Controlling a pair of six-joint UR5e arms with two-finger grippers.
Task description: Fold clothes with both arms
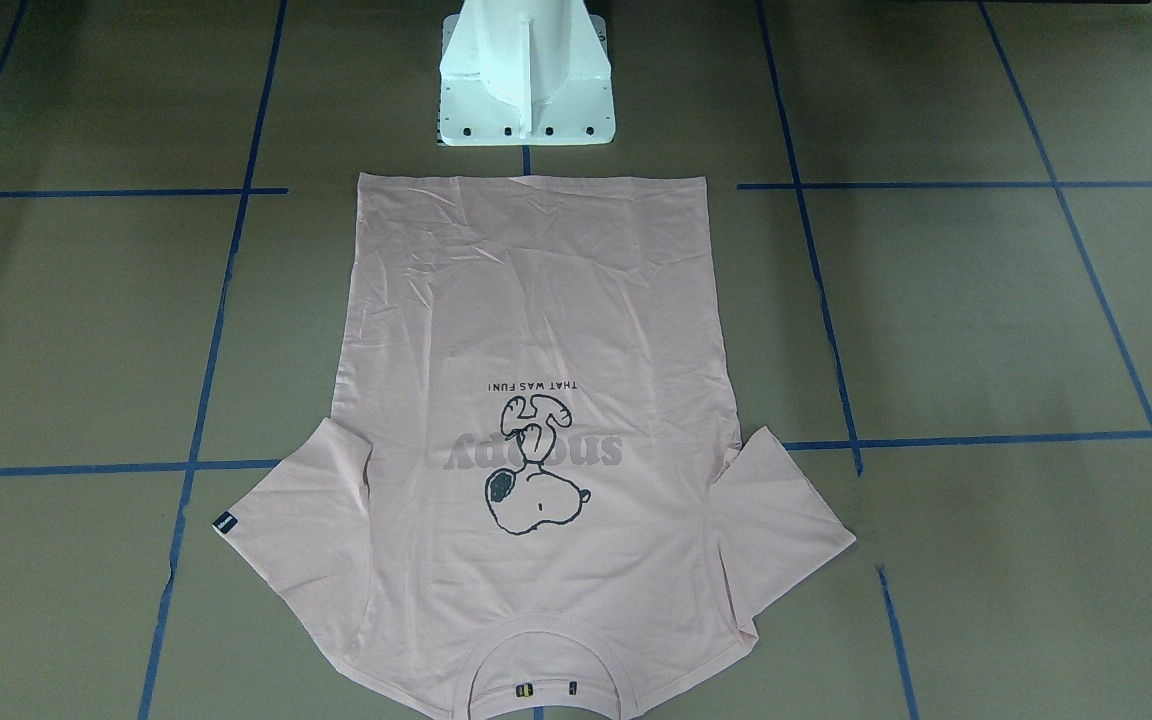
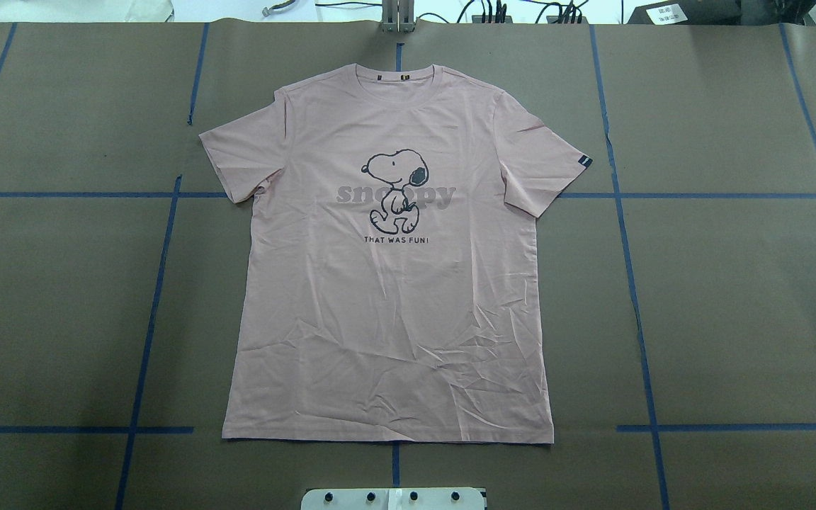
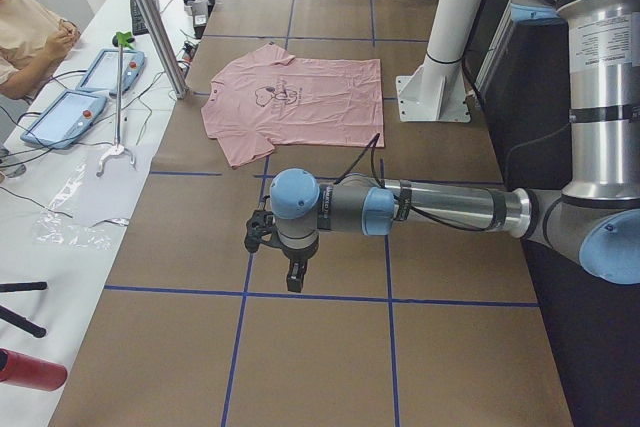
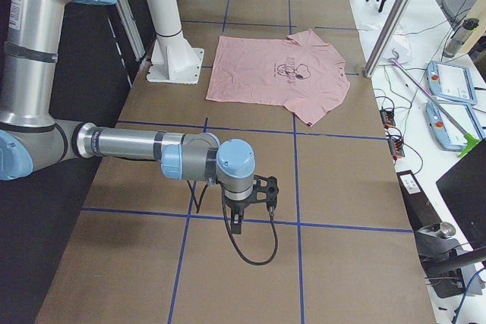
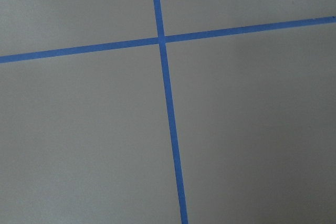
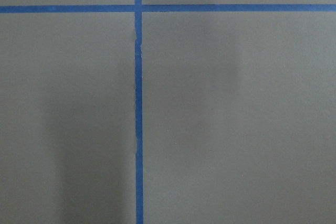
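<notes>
Left pincer: the left gripper hangs over bare table at the end of the left arm, which reaches out level from the robot; its fingers point down just above a blue tape line; only a side view shows it, so I cannot tell whether it is released or clenched
Right pincer: the right gripper hangs at the end of the right arm, fingers pointing down over a tape line; released or clenched cannot be told here either
T-shirt: the pale pink T-shirt lies flat and spread, front up, well apart from both grippers and between them along the table; neither touches it
Lie of the shirt: hem toward the robot, near the white pedestal base; collar on the far side; one sleeve spread toward each gripper's end of the table
Print: dark dog outline over grey lettering, with a small line of dark text beneath
Sleeve tag: small dark tag on the edge of the sleeve on the right gripper's side
Creases: light wrinkles across the half nearest the hem
Under the left gripper: its wrist view shows brown table with two tape lines crossing
Under the right gripper: brown table and a tape cross
Beyond the left gripper: a seated person and a tablet on a white bench, on the side away from the robot
</notes>
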